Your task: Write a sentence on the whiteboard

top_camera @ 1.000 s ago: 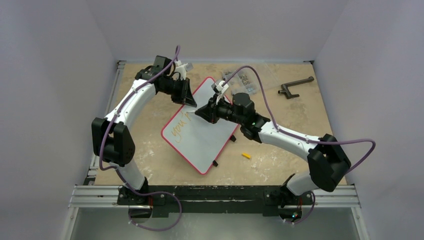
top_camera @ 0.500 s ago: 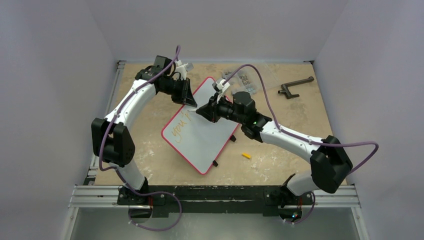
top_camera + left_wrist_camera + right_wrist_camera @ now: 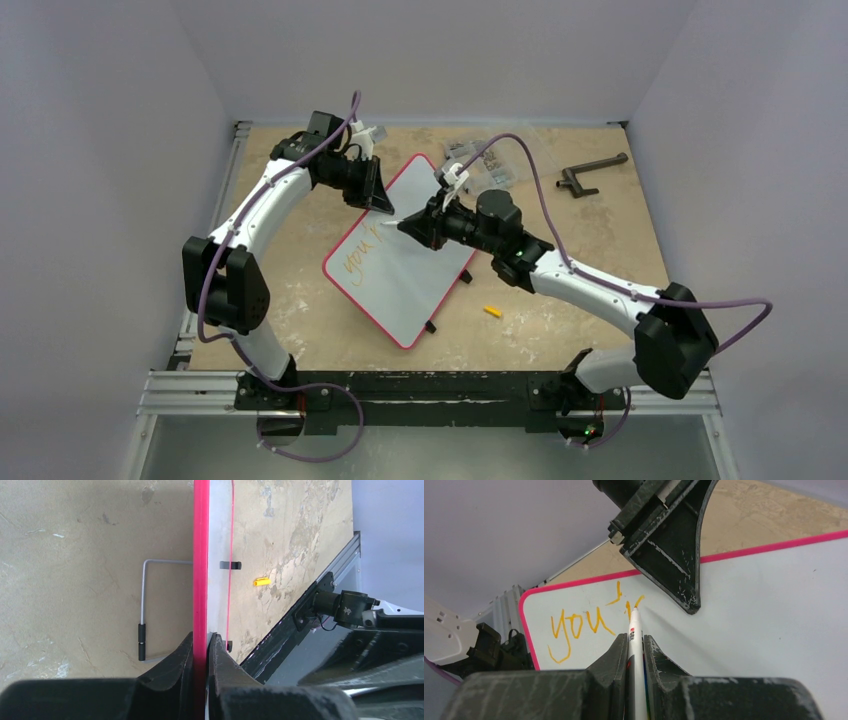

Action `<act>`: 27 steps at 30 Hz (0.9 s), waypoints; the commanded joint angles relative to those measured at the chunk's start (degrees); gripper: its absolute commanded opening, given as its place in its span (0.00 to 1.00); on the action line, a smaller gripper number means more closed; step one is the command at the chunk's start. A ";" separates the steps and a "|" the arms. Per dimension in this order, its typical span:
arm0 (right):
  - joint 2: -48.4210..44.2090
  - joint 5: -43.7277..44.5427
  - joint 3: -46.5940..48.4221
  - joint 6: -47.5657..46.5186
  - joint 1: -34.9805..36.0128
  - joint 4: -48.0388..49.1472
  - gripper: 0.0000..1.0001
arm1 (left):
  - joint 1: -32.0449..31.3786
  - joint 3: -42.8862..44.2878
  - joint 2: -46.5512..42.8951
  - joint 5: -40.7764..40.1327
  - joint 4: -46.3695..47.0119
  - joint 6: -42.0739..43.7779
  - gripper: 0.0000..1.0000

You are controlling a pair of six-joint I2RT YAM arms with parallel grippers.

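Observation:
The whiteboard (image 3: 405,275), white with a red rim, lies slanted in the middle of the table. My left gripper (image 3: 380,203) is shut on its far rim; the left wrist view shows the red rim (image 3: 200,580) pinched between the fingers. My right gripper (image 3: 418,226) is shut on a white marker (image 3: 634,635), its tip just off the board. The sentence (image 3: 586,622) reads "you" in orange, then an apostrophe and the start of an "r" at the tip. It also shows in the top view (image 3: 360,255).
A yellow marker cap (image 3: 492,311) lies on the table right of the board, also in the left wrist view (image 3: 261,582). A clear parts box (image 3: 485,160) and a dark metal handle (image 3: 590,172) sit at the back right. A wire stand (image 3: 144,605) lies under the board.
My right gripper has shifted slightly right along the board with the marker, and its elbow has swung right. The orange writing has grown past "you". The left arm has not moved.

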 commanded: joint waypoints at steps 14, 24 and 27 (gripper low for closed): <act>3.81 0.45 -0.20 0.30 -0.19 3.93 0.00 | 0.10 -0.90 -1.58 -9.80 -1.11 3.95 0.00; 4.22 3.17 -0.55 -0.84 -0.13 2.30 0.00 | 0.10 -0.91 -1.63 -9.85 -1.10 3.86 0.00; 4.30 3.88 0.00 -1.13 -0.18 1.54 0.00 | 0.10 -0.98 -1.62 -9.76 -1.09 3.86 0.00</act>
